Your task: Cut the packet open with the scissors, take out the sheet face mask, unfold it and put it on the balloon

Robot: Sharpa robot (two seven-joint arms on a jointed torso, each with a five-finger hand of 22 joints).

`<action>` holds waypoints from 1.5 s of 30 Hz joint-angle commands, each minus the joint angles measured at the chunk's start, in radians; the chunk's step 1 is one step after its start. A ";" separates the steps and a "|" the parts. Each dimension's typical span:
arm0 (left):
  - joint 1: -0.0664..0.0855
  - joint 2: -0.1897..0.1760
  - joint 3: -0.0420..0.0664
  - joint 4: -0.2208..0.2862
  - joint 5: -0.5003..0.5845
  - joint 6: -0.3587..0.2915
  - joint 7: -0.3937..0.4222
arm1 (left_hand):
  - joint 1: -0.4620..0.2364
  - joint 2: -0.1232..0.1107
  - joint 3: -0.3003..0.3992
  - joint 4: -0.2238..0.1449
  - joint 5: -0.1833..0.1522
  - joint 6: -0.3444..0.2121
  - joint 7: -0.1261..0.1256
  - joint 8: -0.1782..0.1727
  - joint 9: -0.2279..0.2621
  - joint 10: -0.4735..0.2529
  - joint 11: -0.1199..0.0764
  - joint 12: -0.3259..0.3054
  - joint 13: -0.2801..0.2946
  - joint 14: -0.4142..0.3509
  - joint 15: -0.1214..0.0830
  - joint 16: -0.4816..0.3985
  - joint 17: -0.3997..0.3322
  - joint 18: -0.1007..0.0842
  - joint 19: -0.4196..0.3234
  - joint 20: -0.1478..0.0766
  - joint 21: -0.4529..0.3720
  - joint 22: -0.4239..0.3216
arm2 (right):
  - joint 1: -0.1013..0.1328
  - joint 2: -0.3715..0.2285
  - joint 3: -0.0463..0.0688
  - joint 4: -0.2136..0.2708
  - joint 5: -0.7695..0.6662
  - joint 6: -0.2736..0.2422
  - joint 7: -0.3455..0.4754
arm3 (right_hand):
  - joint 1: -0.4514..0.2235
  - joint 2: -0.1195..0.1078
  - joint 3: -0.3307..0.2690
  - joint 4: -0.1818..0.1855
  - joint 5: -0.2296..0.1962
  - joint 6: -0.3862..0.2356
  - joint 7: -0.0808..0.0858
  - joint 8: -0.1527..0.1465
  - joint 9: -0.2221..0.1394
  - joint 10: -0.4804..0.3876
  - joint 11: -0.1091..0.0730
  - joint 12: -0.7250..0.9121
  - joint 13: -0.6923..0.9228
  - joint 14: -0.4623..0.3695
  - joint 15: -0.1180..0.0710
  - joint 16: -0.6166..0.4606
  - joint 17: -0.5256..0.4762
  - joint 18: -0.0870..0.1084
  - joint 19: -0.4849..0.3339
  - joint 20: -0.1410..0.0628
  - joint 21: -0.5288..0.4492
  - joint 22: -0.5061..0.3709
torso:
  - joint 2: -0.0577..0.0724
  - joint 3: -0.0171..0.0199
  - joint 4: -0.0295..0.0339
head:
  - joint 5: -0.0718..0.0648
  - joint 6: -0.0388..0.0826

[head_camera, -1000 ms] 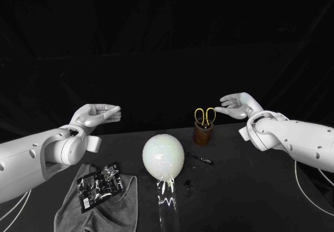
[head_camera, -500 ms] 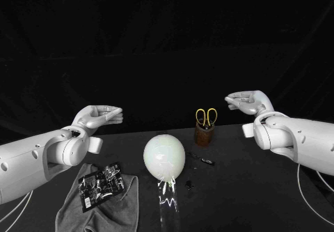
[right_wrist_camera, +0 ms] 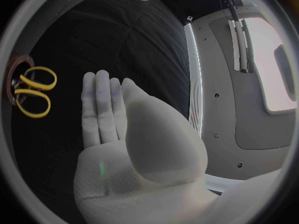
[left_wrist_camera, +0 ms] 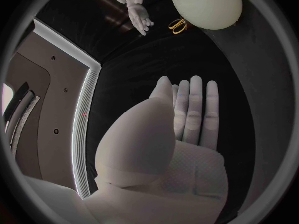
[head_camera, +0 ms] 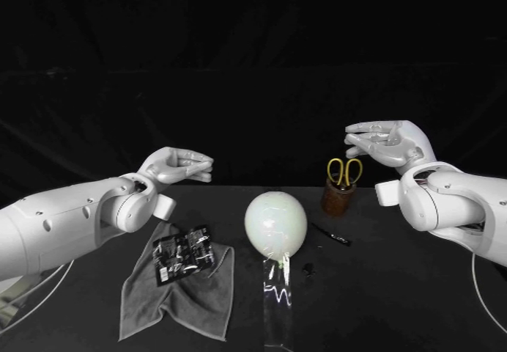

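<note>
The pale balloon [head_camera: 277,222] [left_wrist_camera: 207,5] stands upright at the table's middle on a clear stand. Left of it, the black printed packet [head_camera: 183,249] lies on a grey cloth [head_camera: 179,293]. Yellow-handled scissors [head_camera: 342,170] [right_wrist_camera: 34,92] [left_wrist_camera: 177,25] stand blades down in a brown cup [head_camera: 338,199] behind and right of the balloon. My left hand [head_camera: 179,165] [left_wrist_camera: 187,114] hovers above the table behind the packet, fingers loosely bent, holding nothing. My right hand [head_camera: 385,143] [right_wrist_camera: 106,114] hangs above and right of the scissors, clear of the handles, also holding nothing.
A thin black pen-like piece [head_camera: 330,233] lies right of the balloon, and a small dark bit [head_camera: 306,270] sits nearer the front. The clear stand [head_camera: 277,308] runs toward the front edge. Black cloth covers the table [head_camera: 423,293] and hangs behind it.
The camera has shifted, so the whole scene sits further right. My right hand has drawn up and away from the scissor handles. The left hand has shifted a little.
</note>
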 commanded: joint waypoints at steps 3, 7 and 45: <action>-0.007 -0.047 -0.016 0.047 -0.145 0.051 0.023 | -0.006 -0.019 -0.004 0.002 -0.001 -0.002 0.006 -0.015 -0.007 -0.016 0.013 -0.019 -0.002 -0.017 0.013 -0.016 -0.003 0.011 0.003 0.000 0.001 -0.002 | -0.024 0.038 -0.001 0.044 -0.293 0.113 -0.068 | -0.032 -0.031 0.033 0.006 0.010 0.019 -0.011 -0.008 -0.008 0.026 -0.016 -0.018 0.002 0.169 -0.040 0.090 0.069 0.020 0.088 -0.036 0.111 0.077 | -0.015 -0.0017 0.0110 | 0.097 -0.057; -0.022 -0.093 -0.036 0.091 -0.191 -0.002 0.047 | -0.015 -0.032 -0.009 0.000 -0.002 -0.006 0.012 -0.023 -0.012 -0.049 0.025 -0.020 -0.002 -0.080 0.035 -0.056 -0.015 0.003 -0.035 0.014 -0.026 -0.016 | -0.041 0.063 -0.001 0.063 -0.425 0.144 -0.105 | -0.055 -0.052 0.066 0.010 0.010 0.022 -0.020 -0.013 -0.015 0.033 -0.025 -0.031 0.002 0.273 -0.054 0.205 0.148 0.018 0.144 -0.054 0.204 0.145 | -0.018 -0.0019 0.0149 | 0.147 -0.091; -0.280 -0.218 -0.073 0.294 -1.101 -0.476 -0.235 | -0.143 -0.261 -0.237 0.011 0.002 -0.402 0.055 -0.164 -0.120 -0.719 0.087 -0.038 -0.019 -0.790 0.114 -0.228 -0.227 -0.108 -0.693 0.056 -0.291 -0.078 | -0.102 0.068 -0.003 0.154 -0.871 0.134 -0.308 | -0.192 -0.154 0.230 -0.005 0.000 -0.039 0.010 -0.026 -0.031 -0.050 0.008 -0.037 0.002 0.274 -0.022 0.897 0.852 -0.079 0.336 -0.025 0.912 0.720 | -0.018 -0.0011 0.0167 | 0.251 -0.140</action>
